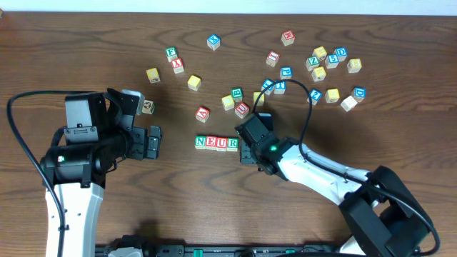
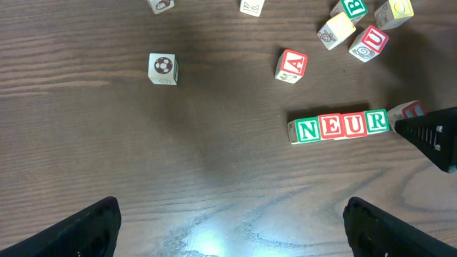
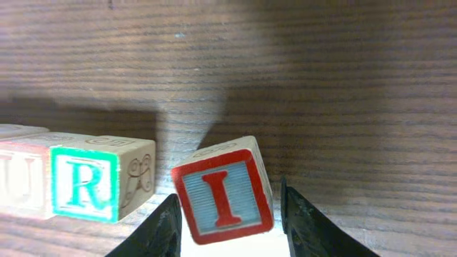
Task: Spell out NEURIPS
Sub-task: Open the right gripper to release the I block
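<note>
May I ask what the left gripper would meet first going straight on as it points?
The left gripper would probably meet the bare tabletop first, left of the N cube.

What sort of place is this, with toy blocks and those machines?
Probably a robotics lab bench: a left arm and a right arm at a wooden table, scattered letter blocks, and a row spelling NEUR.
</note>
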`<control>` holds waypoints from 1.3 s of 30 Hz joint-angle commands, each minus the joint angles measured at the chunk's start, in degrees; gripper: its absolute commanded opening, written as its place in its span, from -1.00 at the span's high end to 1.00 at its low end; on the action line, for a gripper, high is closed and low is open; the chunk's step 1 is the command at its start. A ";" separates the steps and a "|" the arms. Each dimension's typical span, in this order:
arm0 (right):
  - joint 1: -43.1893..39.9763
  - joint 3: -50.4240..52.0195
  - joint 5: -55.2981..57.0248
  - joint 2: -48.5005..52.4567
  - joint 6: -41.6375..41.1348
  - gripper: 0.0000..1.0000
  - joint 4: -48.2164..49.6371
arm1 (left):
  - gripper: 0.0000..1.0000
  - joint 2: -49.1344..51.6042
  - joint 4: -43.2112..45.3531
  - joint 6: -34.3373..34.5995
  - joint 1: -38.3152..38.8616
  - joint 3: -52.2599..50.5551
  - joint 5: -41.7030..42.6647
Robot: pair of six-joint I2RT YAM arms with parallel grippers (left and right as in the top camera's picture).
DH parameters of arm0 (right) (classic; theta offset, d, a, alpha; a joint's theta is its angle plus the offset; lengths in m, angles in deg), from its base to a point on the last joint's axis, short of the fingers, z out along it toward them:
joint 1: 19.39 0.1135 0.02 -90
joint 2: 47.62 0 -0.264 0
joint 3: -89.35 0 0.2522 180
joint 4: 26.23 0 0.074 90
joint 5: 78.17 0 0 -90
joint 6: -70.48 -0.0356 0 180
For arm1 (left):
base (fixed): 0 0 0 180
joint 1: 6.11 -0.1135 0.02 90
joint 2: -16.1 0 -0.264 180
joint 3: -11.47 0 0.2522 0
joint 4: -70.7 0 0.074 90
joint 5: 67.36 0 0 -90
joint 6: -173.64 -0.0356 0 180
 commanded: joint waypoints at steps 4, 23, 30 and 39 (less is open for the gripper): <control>0.28 -1.49 -0.17 -3.23 2.01 0.16 -0.66 | -0.96 -0.35 -0.04 -0.74 -0.26 1.18 0.70; 0.15 -3.08 17.20 -5.84 -7.91 0.60 -11.85 | -0.96 -0.35 -0.04 -0.74 -0.26 1.18 0.68; 0.15 -3.06 16.52 -5.81 -9.27 0.78 -12.61 | -0.96 -0.35 -0.04 -0.74 -0.24 1.18 0.68; 0.31 -3.06 14.03 -1.51 -11.80 0.86 -10.03 | -0.96 -0.35 -0.04 -0.74 -0.26 1.18 0.68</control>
